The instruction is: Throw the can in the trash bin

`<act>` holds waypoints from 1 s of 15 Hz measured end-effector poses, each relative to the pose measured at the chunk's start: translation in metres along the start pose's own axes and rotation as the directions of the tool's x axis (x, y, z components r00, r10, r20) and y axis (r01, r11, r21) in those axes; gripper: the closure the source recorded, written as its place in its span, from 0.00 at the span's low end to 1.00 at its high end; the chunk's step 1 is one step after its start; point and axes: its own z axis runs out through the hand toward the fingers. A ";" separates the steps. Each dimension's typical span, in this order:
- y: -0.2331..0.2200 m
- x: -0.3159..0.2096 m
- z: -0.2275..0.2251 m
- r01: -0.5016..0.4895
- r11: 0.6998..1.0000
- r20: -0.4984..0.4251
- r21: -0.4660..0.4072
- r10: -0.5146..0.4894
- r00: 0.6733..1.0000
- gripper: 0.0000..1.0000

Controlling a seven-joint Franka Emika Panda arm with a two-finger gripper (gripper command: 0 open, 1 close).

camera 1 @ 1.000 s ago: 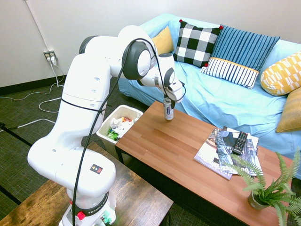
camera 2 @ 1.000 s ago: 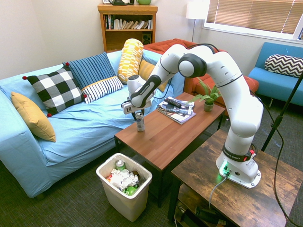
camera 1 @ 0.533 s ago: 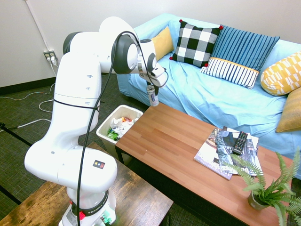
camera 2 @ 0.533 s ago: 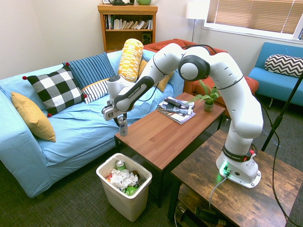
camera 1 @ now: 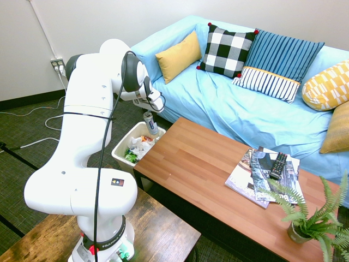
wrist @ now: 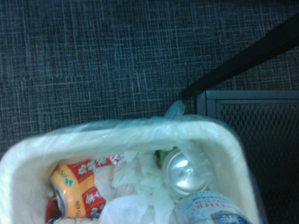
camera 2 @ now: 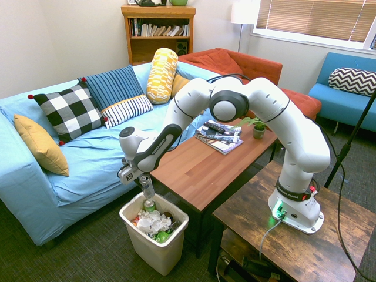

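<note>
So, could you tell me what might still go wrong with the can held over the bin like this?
The gripper holds the can near the trash bin's sofa-side rim rather than its centre, so it could clip the rim on release. The bin is already heaped with crumpled paper and cans, so it might bounce or roll out.

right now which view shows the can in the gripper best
The second exterior view: the can hangs upright from the gripper just above the trash bin, unobstructed. The first exterior view shows it smaller against the bin. The wrist view catches only its lower end at the picture's bottom edge.
</note>
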 end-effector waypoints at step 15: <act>-0.004 -0.063 0.040 0.058 0.998 -0.048 -0.037 -0.060 0.997 0.00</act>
